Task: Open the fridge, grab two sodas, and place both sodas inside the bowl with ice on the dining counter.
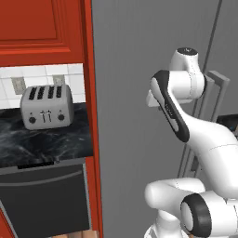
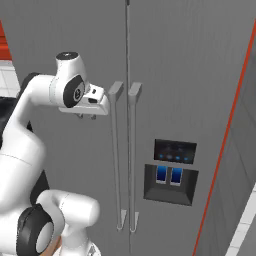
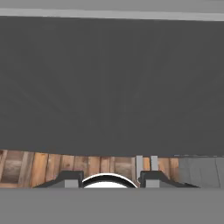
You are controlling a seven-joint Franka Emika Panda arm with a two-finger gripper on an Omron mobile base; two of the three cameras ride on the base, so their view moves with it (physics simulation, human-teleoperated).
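The fridge (image 2: 175,75) stands with both grey doors shut, and its two long bar handles (image 2: 123,150) run side by side down the middle seam. My gripper (image 2: 86,117) hangs just left of the left handle's top, close to the left door, fingers pointing down. The fingertips (image 3: 65,178) stand apart with nothing between them, so the gripper (image 3: 109,178) is open. The hand view looks down the grey door face (image 3: 112,87) to the wooden floor (image 3: 43,166). The fridge (image 1: 139,93) rises behind my arm in the left base view. The sodas, the bowl with ice and the dining counter are out of view.
Left of the fridge a grey toaster (image 1: 46,106) sits on a black marble worktop (image 1: 46,144), with red cabinets (image 1: 42,28) above and a dark appliance front (image 1: 46,195) below. A dispenser panel (image 2: 171,172) is set in the right door. A red-edged panel (image 2: 227,135) borders the fridge's right.
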